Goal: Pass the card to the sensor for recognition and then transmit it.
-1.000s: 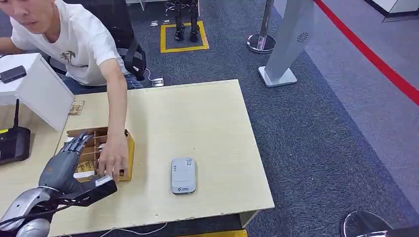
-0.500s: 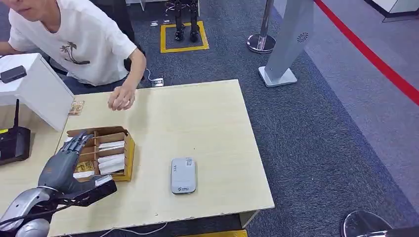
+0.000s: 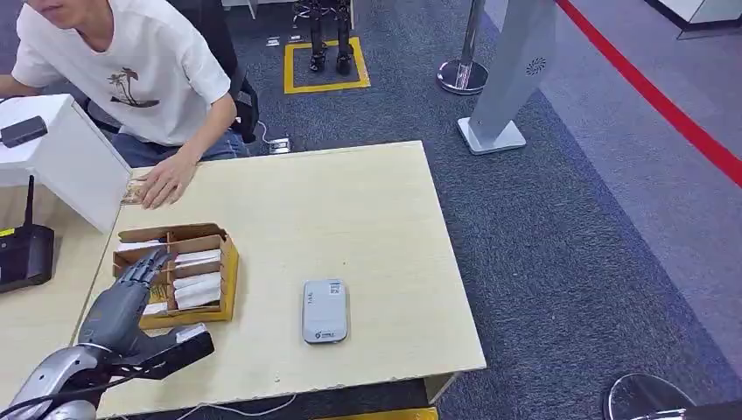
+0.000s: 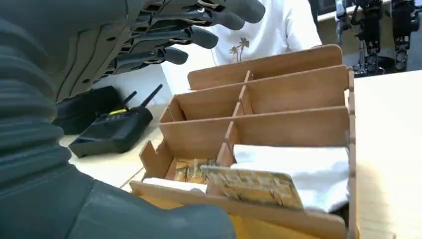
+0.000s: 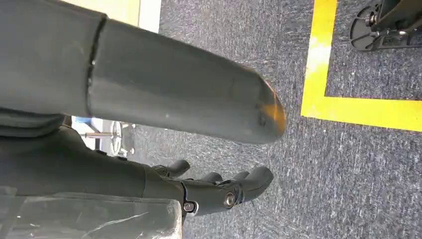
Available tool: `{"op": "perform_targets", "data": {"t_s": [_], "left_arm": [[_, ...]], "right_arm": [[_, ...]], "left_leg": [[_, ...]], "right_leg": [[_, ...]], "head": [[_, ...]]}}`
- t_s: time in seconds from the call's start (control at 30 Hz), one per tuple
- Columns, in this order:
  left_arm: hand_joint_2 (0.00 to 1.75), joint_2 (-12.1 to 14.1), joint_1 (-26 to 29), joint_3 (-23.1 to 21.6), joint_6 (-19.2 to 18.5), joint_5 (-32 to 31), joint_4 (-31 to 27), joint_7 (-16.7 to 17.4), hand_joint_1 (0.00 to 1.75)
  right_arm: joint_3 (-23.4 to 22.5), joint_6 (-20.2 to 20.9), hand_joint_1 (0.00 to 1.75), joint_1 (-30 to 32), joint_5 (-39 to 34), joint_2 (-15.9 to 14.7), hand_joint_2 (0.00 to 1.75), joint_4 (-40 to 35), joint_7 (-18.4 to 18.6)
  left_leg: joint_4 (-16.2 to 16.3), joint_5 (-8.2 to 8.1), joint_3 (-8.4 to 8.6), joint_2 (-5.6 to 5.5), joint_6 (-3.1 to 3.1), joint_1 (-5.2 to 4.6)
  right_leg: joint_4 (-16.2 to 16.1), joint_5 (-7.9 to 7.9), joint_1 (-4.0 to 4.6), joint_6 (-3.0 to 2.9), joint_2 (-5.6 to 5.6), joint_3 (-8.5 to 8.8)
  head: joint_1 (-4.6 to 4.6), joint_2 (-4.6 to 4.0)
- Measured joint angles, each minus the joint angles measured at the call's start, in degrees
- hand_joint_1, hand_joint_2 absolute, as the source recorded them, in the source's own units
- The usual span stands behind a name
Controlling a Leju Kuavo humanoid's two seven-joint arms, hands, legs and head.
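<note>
A wooden divided box (image 3: 229, 273) sits on the left of the pale table (image 3: 367, 227), with soft white bundles (image 3: 197, 282) in its slots. My left hand (image 3: 127, 306) hovers over the box's left side, fingers spread and thumb out, holding nothing. In the left wrist view the box (image 4: 293, 130) is close ahead, and a patterned card (image 4: 254, 186) leans in the nearest slot beside a soft white bundle (image 4: 308, 164). The grey card sensor (image 3: 325, 311) lies flat to the right of the box. My right hand (image 5: 219, 191) hangs over carpet with nothing in it.
A person sits at the far left with a hand (image 3: 164, 184) flat on the table beside a small patterned card (image 3: 131, 192). A white box (image 3: 66, 157) and a black router (image 3: 24, 255) stand at the left. A grey pillar stand (image 3: 507, 87) is beyond the table.
The person's hand has left the wooden box and drawn back to the table's far left edge. My left hand has shifted slightly nearer, still over the box.
</note>
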Motion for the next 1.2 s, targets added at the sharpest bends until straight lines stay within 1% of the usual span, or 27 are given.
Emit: {"op": "perform_targets", "data": {"t_s": [0.5, 0.9, 1.1, 1.2], "left_arm": [[1.75, -2.10, 1.95, -0.02, 0.44, 0.26, 0.35, 0.00, 0.00], [1.75, -4.02, 3.38, -0.02, 2.29, -0.96, 1.55, 0.48, 0.00], [1.75, -4.42, 3.30, -0.02, 2.14, -1.46, 2.23, 0.42, 0.00], [1.75, -4.04, 2.87, -0.02, 1.60, -3.48, 2.75, 0.79, 0.00]], "right_arm": [[0.00, -0.17, 0.00, 0.00, 0.24, 0.02, 1.75, -0.13, 0.17], [0.00, -0.24, 0.00, 0.00, 0.77, 0.00, 1.75, -0.15, 0.76], [0.00, -0.22, 0.00, 0.01, 0.98, 0.00, 1.75, -0.15, 0.77], [0.00, -0.20, 0.00, -0.01, 1.20, 0.00, 1.75, -0.15, 0.85]], "left_leg": [[0.00, 0.00, 0.00, 0.00, 0.00, 0.00], [0.00, 0.00, 0.00, -0.01, 0.00, 0.00], [0.00, 0.00, 0.00, 0.00, 0.00, 0.00], [0.00, 0.00, 0.00, 0.00, 0.00, 0.01]], "right_leg": [[0.00, 0.00, 0.00, 0.00, 0.00, 0.00], [0.00, 0.00, 0.00, 0.00, 0.00, 0.00], [0.00, 0.00, 0.00, 0.00, 0.00, -0.01], [0.00, 0.00, 0.00, 0.00, 0.00, -0.01]], "head": [[0.00, 0.00], [0.00, 0.00], [0.00, 0.00], [-0.02, 0.00]]}}
